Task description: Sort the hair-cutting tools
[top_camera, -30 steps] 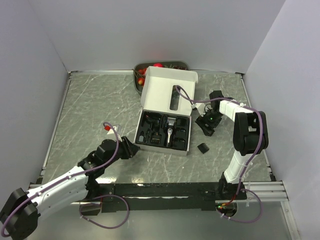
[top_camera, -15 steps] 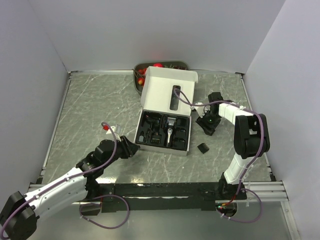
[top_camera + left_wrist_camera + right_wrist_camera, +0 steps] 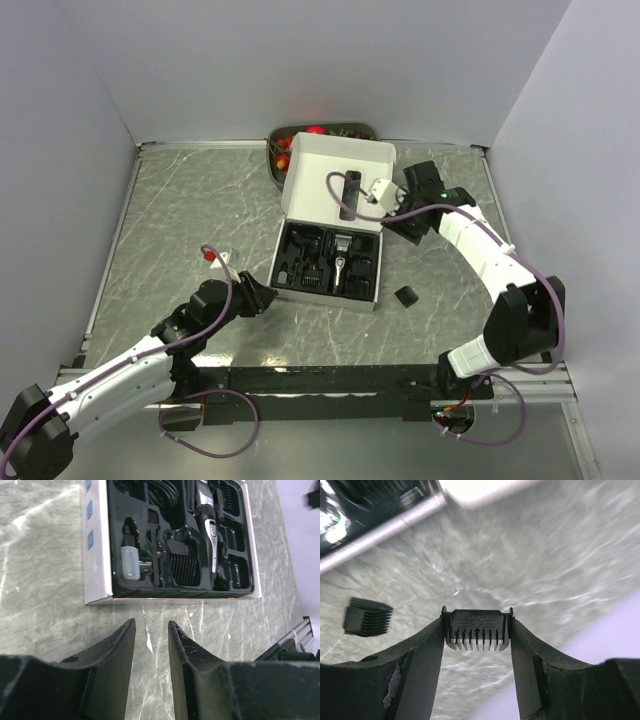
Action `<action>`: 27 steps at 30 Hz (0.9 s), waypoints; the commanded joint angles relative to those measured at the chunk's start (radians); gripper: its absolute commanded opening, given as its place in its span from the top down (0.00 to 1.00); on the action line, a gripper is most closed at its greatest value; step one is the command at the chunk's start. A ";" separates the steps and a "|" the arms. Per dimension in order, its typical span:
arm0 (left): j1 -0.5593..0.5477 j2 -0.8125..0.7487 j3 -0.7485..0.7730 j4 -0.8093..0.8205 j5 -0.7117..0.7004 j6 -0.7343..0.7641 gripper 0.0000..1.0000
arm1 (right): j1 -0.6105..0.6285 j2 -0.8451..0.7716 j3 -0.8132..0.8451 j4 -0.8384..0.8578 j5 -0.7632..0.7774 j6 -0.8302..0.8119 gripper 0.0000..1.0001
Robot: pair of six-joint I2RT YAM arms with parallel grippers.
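1. Beside the right side of the open white box (image 3: 310,190), the right tool (image 3: 477,622) is seen clenched on a black comb guard (image 3: 477,632). The guard is gripped by its two ends between the fingers, with its row of teeth in plain view of the wrist camera.
2. A second comb guard (image 3: 405,296) is found lying alone on the grey marbled tabletop (image 3: 180,220), near the box's near right corner and apart from both tools.
3. The slim black-and-silver hair clipper (image 3: 207,515) is seated lengthwise in the middle of the box's black insert. Other black parts are held in the compartments around it, among them a toothed guard (image 3: 185,570) just beside the clipper and a small bottle with a pale cap (image 3: 130,562) toward the insert's left side.
4. The left tool (image 3: 151,625) is held released, with a narrow gap between its fingers and nothing in that gap. It is positioned over bare tabletop just short of the box's near edge, without touching the cardboard.
5. A grey fruit tray (image 3: 360,128) is partly hidden behind the raised box lid at the far edge of the tabletop.
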 commanded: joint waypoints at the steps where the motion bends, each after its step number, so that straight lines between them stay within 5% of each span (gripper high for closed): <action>1: 0.001 -0.017 0.006 -0.012 -0.044 0.016 0.61 | 0.152 -0.068 0.069 -0.104 0.087 -0.037 0.55; 6: -0.001 -0.009 0.016 -0.015 -0.058 0.027 0.61 | 0.272 -0.038 0.100 -0.092 0.041 0.004 0.54; 14: -0.001 -0.015 0.022 -0.050 -0.135 0.035 0.61 | 0.306 0.122 0.132 -0.075 -0.154 0.010 0.53; 27: -0.001 0.024 0.025 -0.030 -0.135 0.033 0.60 | 0.332 0.289 0.169 -0.089 -0.194 -0.013 0.51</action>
